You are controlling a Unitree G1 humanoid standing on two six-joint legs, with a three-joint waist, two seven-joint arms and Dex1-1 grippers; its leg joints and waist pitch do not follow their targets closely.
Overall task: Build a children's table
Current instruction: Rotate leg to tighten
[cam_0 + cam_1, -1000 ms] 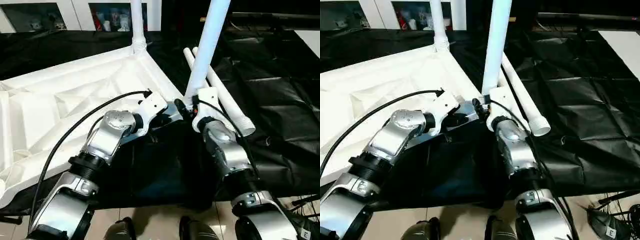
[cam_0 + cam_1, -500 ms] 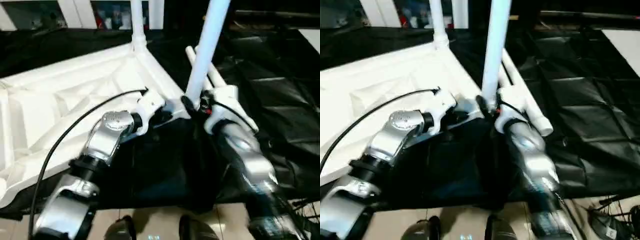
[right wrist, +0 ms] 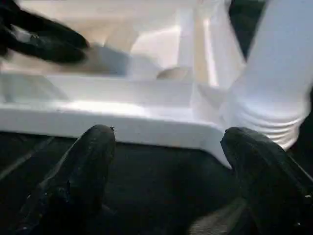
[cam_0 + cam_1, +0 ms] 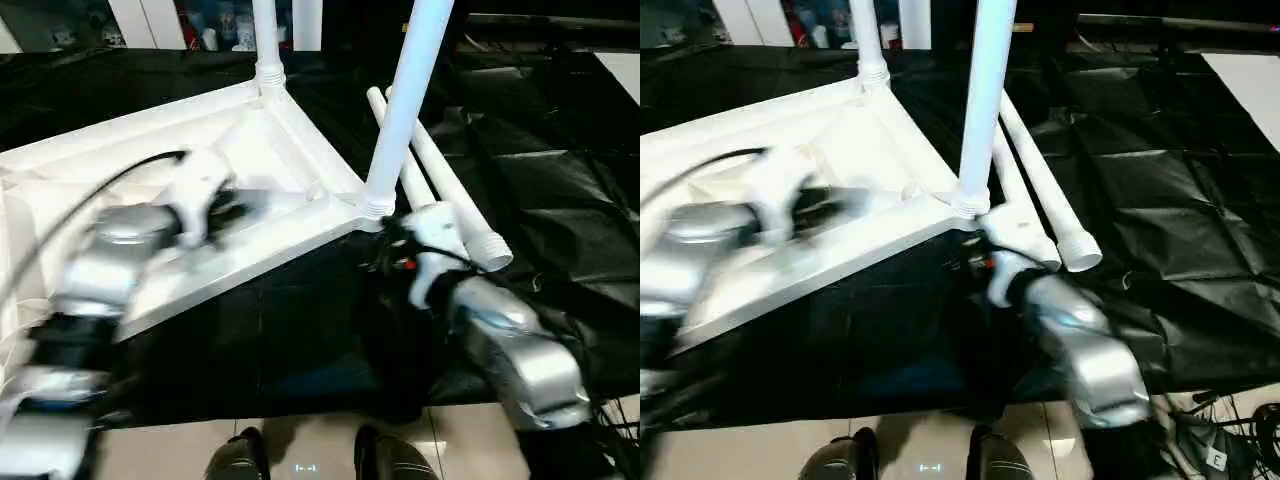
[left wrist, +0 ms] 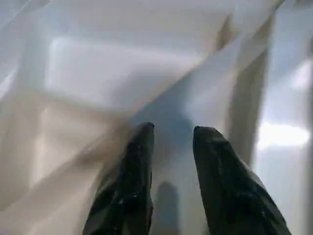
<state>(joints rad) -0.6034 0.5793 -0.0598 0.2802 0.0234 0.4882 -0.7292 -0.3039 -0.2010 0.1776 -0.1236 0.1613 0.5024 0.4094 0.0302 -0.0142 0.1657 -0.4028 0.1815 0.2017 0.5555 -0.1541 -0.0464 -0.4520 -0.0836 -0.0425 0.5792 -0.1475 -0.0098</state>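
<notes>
The white tabletop [image 4: 120, 170] lies upside down on the left, ribbed underside up. One leg [image 4: 265, 40] stands upright in its far corner socket. Another leg [image 4: 405, 100] stands in the near corner socket [image 4: 375, 205]. Two loose legs [image 4: 455, 205] lie on the black cloth to the right. My left gripper [image 5: 173, 132] hovers over the ribbed underside [image 5: 122, 63], slightly open with nothing between its fingers; it is blurred in the head views. My right gripper [image 3: 168, 137] is wide open just in front of the near corner, apart from the leg's ribbed base [image 3: 274, 112].
Black cloth [image 4: 560, 150] covers the work table around the tabletop. Cabinets [image 4: 150, 15] stand at the back. The robot's feet [image 4: 240, 455] show at the bottom edge on tiled floor, with cables [image 4: 1230, 440] at the bottom right.
My left gripper has opened and swung left, away from the near corner and over the tabletop. My right gripper has drawn back from the upright leg's base toward me.
</notes>
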